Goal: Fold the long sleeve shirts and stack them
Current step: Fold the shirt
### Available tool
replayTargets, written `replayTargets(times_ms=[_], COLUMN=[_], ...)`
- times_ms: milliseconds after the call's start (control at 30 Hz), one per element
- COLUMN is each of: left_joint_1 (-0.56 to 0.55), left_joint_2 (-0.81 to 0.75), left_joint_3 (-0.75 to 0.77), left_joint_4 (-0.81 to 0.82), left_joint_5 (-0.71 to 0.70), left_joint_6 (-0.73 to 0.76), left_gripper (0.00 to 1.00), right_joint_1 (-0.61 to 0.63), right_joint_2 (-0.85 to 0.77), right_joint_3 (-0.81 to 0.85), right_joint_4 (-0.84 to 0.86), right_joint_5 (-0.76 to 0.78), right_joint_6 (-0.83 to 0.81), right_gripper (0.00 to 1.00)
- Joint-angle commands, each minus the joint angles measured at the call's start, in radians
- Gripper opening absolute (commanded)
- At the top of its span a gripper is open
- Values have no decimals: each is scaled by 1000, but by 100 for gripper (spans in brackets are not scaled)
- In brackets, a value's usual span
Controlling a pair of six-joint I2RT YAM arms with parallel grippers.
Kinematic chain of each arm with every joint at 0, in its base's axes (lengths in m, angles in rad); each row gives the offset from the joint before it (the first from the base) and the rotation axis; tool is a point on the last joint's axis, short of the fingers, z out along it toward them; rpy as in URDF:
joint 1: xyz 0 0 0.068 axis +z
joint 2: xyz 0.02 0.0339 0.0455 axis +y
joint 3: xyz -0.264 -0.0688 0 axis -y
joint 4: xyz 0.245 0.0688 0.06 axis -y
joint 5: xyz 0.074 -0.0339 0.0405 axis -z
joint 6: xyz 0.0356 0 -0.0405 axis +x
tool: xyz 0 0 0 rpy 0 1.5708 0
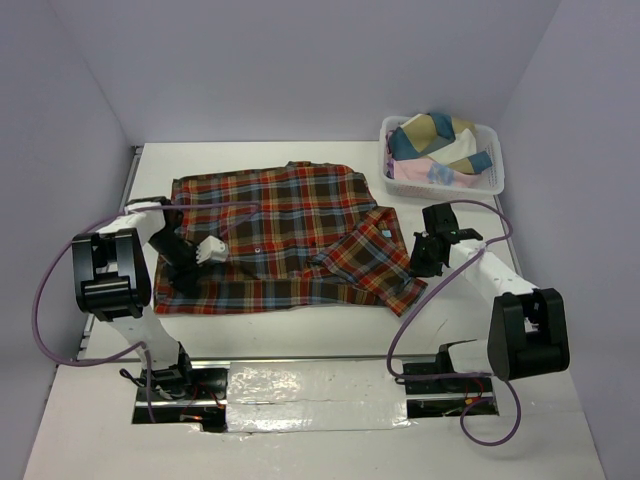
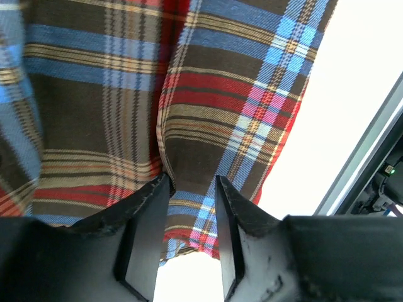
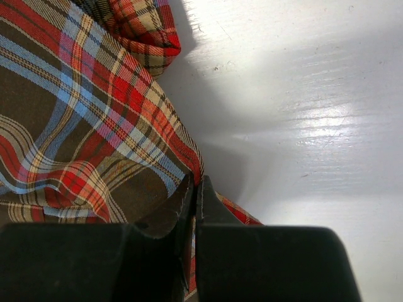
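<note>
Nothing readable is showing anywhere: no words, numbers or brand marks. A small pale tag (image 1: 388, 230) is sitting on the plaid shirt (image 1: 270, 240), on its basket (image 1: 492, 182) side, too tiny to read.

Setting: a robotics laboratory test cell.

Indicators:
- The left arm (image 1: 110, 275) and the right arm (image 1: 505, 305) are bolted side by side at the near edge of a white table (image 1: 300, 335).
- Exposed purple cables (image 1: 38, 310) loop from the arm bases.
- Plain pale partition walls (image 1: 300, 70) enclose the table on three sides.
- One plaid flannel shirt (image 1: 280, 235) lies on the table.
- One white lattice basket (image 1: 498, 172) of folded cloth stands on it.
</note>
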Motion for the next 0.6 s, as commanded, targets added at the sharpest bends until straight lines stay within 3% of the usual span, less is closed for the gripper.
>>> replayTargets(times_ms=[0, 200, 333, 567], left_joint_1=[2, -6, -8, -8], left_joint_2=[1, -15, -61, -150], left_joint_3=[-26, -81, -127, -159], left_joint_4=[-21, 120, 305, 372], left_joint_5=[13, -53, -104, -116], left_joint_6=[17, -27, -110, -98], left_gripper=[48, 47, 43, 41], right_joint_1=[2, 0, 0, 0], right_joint_2=[-40, -35, -28, -37], right_joint_3=[2, 5, 5, 3], right_joint_4=[-4, -1, -1, -2], right_joint_5=[13, 13, 13, 13], right_joint_6=[-9, -9, -6, -11], right_gripper=[0, 0, 0, 0])
